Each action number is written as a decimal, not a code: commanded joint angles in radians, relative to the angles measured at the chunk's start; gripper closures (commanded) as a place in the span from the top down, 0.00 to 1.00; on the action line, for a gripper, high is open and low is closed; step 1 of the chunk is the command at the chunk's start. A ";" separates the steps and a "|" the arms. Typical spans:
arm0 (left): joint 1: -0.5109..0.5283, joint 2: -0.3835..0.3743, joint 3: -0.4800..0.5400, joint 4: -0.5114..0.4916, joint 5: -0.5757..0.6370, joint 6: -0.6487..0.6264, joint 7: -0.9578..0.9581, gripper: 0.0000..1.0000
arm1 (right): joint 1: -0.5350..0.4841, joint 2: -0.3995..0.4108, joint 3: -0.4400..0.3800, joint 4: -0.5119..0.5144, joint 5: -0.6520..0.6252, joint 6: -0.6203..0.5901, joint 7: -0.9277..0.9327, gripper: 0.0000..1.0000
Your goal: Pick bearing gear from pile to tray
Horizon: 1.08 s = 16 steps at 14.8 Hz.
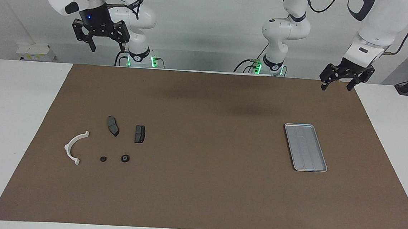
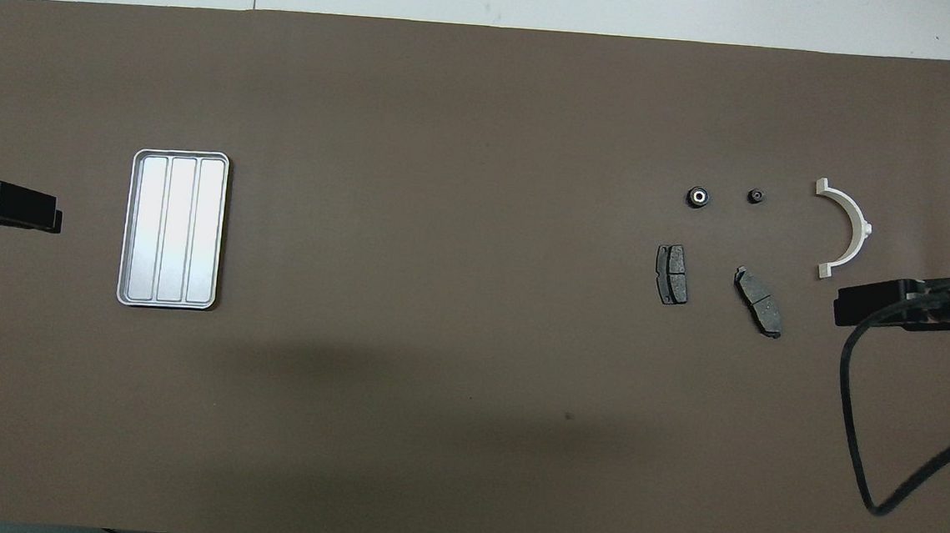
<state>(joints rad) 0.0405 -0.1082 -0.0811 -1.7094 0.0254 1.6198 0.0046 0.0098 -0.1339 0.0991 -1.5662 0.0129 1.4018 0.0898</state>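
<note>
The pile lies on the brown mat toward the right arm's end. It holds a white curved bracket, two dark grey brake pads and two tiny black round gears. The gears lie farther from the robots than the pads and also show in the overhead view. The silver tray lies empty toward the left arm's end. My right gripper hangs open, high in the air. My left gripper hangs open and empty, apart from the tray.
The brown mat covers most of the white table. A black cable hangs from the right arm over the mat's end.
</note>
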 commanded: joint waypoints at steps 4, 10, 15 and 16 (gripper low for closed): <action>-0.005 -0.051 0.006 -0.070 -0.021 0.031 0.011 1.00 | -0.011 -0.009 0.001 0.002 0.021 -0.024 0.004 1.00; 0.004 -0.073 0.006 -0.110 -0.021 0.034 0.021 1.00 | -0.013 -0.010 -0.001 0.000 0.021 -0.043 -0.002 1.00; -0.002 -0.079 0.006 -0.122 -0.021 0.035 0.021 1.00 | -0.013 -0.018 -0.001 -0.015 0.019 -0.029 0.001 1.00; -0.004 -0.080 0.006 -0.128 -0.021 0.035 0.023 1.00 | -0.011 -0.024 -0.001 -0.026 0.018 -0.026 0.008 1.00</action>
<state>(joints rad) 0.0418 -0.1483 -0.0797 -1.7833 0.0183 1.6229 0.0110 0.0089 -0.1341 0.0968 -1.5672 0.0129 1.3761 0.0898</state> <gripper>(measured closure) 0.000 0.000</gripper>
